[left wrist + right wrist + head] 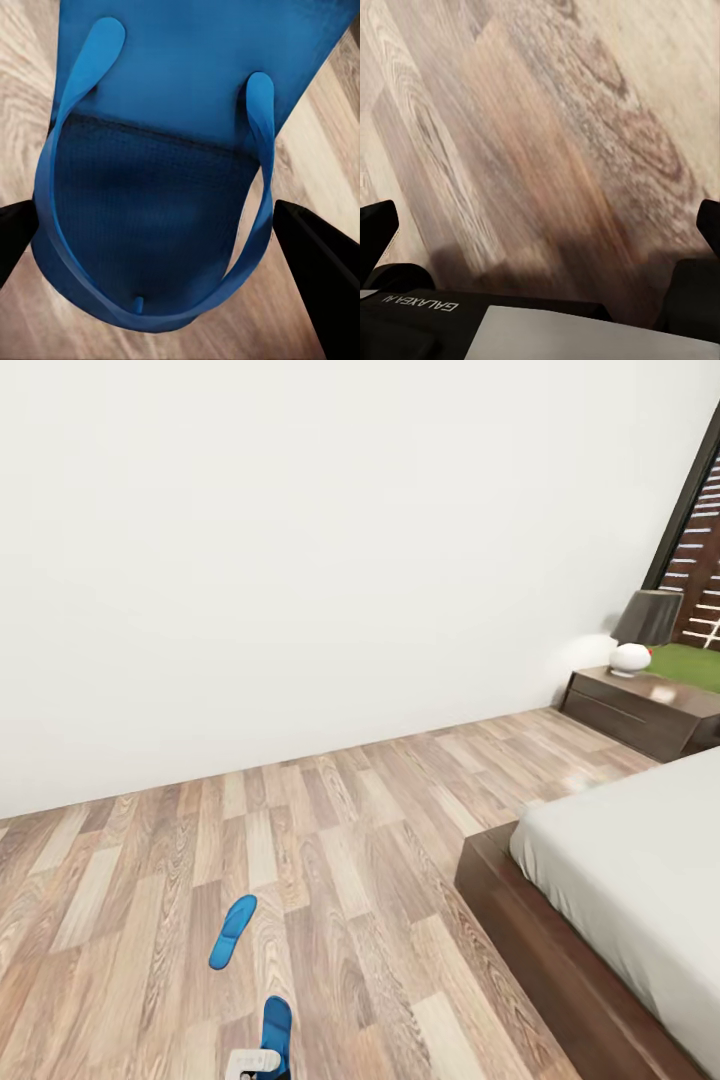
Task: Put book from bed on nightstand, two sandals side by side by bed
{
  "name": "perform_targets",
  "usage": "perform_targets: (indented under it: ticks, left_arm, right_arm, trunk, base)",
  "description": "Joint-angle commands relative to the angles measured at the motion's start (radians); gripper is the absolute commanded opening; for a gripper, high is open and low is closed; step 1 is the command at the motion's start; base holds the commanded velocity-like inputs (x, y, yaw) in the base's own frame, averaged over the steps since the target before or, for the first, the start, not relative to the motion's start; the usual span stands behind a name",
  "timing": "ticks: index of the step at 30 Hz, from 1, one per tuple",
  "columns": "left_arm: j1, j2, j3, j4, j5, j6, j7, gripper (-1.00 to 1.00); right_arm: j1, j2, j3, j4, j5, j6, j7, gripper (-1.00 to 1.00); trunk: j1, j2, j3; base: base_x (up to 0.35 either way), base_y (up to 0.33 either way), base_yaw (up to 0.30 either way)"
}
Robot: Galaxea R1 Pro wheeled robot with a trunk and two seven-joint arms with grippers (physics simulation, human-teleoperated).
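One bright blue sandal on the wood-plank floor (330, 840) and one held above it in the left gripper, left of the bed (620, 880) in the head view: far sandal (233, 931) lying flat and alone, near sandal (275, 1028) at the bottom edge, partly hidden behind the left gripper (255, 1064). Well apart from the bed frame, both of them, with bare planks between. Beyond the bed's far corner, a dark brown nightstand (640, 712) against the white wall (300, 560), bearing a lamp (642, 630) with dark shade and white base; a dark-framed window (695, 510) at the far right.

Closer in the left wrist view: near sandal (165, 172) seen from above, textured blue sole, thin straps arching from a toe post. Black fingertips (319, 277) spread wide, one on each side of the sandal, gripping it between them.

In the right wrist view, blurred wood grain, black fingertips (375, 236) of the right gripper (540, 225) far apart at the picture's edges, holding nothing.
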Motion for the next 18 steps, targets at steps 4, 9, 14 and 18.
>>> perform_targets:
  ticks: [4, 9, 14, 18]
  left_arm:
    - [-0.001, 0.000, 0.009, 0.001, -0.010, -0.004, -0.003, -1.00]
    - [-0.001, -0.001, 0.009, 0.001, -0.010, -0.004, -0.003, -1.00]
    - [-0.001, 0.000, 0.009, 0.000, -0.011, -0.004, -0.003, -1.00]
    - [-0.001, 0.000, 0.009, -0.001, -0.010, -0.004, -0.003, -1.00]
  right_arm:
    - [0.000, 0.000, -0.002, 0.000, -0.009, 0.010, 0.004, 1.00]
    - [0.000, 0.000, -0.002, 0.000, -0.009, 0.010, 0.004, 1.00]
    - [0.000, 0.000, -0.001, 0.001, -0.009, 0.009, 0.004, 1.00]
    - [0.000, 0.000, 0.000, 0.002, -0.009, 0.008, 0.004, 1.00]
  trunk:
    - [0.000, 0.000, -0.001]
    - [0.000, 0.000, -0.001]
    - [0.000, 0.000, -0.001]
    - [0.000, 0.000, -0.001]
  base:
    - [0.330, 0.000, 0.000]
    - [0.330, 0.000, 0.000]
    - [0.181, 0.000, 0.000]
    - [0.015, 0.000, 0.000]
